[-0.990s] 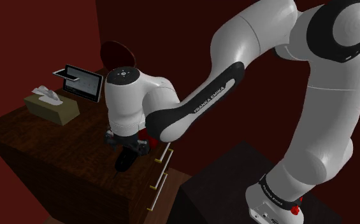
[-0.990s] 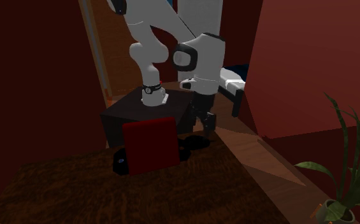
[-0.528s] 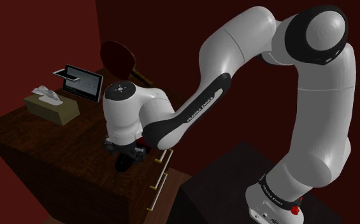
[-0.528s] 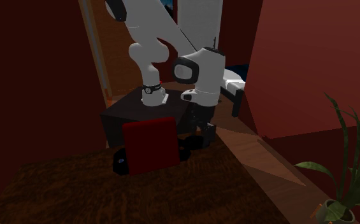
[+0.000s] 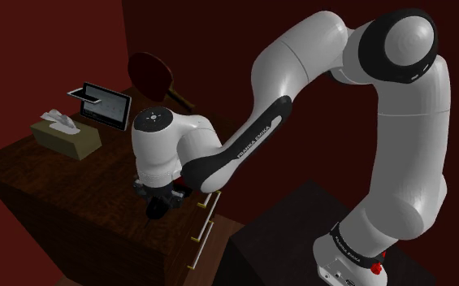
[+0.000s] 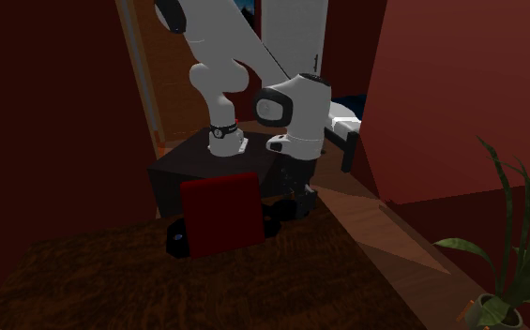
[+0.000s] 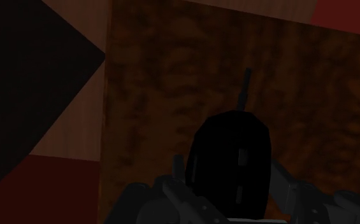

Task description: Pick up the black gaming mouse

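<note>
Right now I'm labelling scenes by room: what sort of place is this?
Probably a home study or bedroom: a wooden desk with drawers holds a tissue box and a propped-up tablet, and a potted plant stands nearby.

Dim renders; white arm (image 5: 300, 65) catches light; wrist view darkest, mouse (image 7: 229, 162) mere black silhouette
</note>
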{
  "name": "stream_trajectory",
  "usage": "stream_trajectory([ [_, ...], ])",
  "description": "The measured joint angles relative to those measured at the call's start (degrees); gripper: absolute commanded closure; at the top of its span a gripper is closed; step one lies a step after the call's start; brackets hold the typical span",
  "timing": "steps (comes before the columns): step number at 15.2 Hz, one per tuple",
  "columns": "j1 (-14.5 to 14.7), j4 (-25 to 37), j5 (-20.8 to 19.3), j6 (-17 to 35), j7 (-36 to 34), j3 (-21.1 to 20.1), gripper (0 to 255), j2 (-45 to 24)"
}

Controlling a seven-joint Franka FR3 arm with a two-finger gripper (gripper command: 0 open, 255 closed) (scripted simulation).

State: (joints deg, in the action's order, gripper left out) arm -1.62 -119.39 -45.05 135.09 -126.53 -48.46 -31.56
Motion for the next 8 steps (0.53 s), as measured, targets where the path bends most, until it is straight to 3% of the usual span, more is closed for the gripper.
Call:
stream_trajectory([
  [8,-1.28,0.00,1.98,-1.25,1.48,-1.62,255,1.57],
])
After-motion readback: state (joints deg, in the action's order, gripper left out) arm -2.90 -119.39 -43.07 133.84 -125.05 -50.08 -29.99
